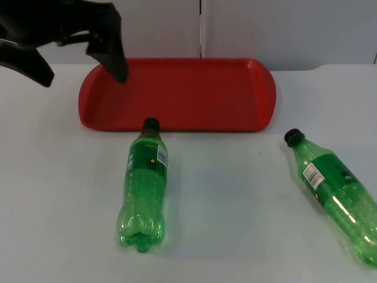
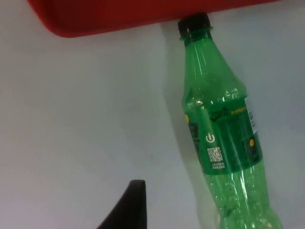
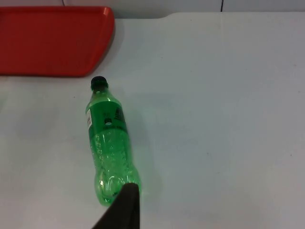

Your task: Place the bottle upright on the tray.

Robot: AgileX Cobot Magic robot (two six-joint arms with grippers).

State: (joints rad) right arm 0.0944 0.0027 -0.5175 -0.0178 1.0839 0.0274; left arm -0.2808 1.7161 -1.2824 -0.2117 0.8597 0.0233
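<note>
A red plastic tray [image 1: 177,94] lies on the white table [image 1: 235,200] close to the grey partition wall [image 1: 283,29], its long side facing the camera. Two green plastic bottles with black caps lie on their sides on the table, neither on the tray. The left bottle [image 1: 144,186] lies just in front of the tray with its cap [image 1: 151,124] touching or nearly touching the tray's front rim and its base pointing away from the tray; the left wrist view shows the same bottle [image 2: 221,138] with its label and cap right against the red rim [image 2: 119,21]. The right bottle [image 1: 336,191] lies well apart from the first, off the tray's right front corner, tilted so its cap [image 1: 293,137] points toward the tray; it also appears in the right wrist view [image 3: 108,140], near the tray's corner [image 3: 102,43] but not touching it. The left gripper [image 1: 82,59] hangs above the tray's left end, its two fingers spread apart and holding nothing. Of the right gripper a single black fingertip [image 3: 125,207] shows over the right bottle's base, and I cannot tell whether that gripper is released or clenched.
</note>
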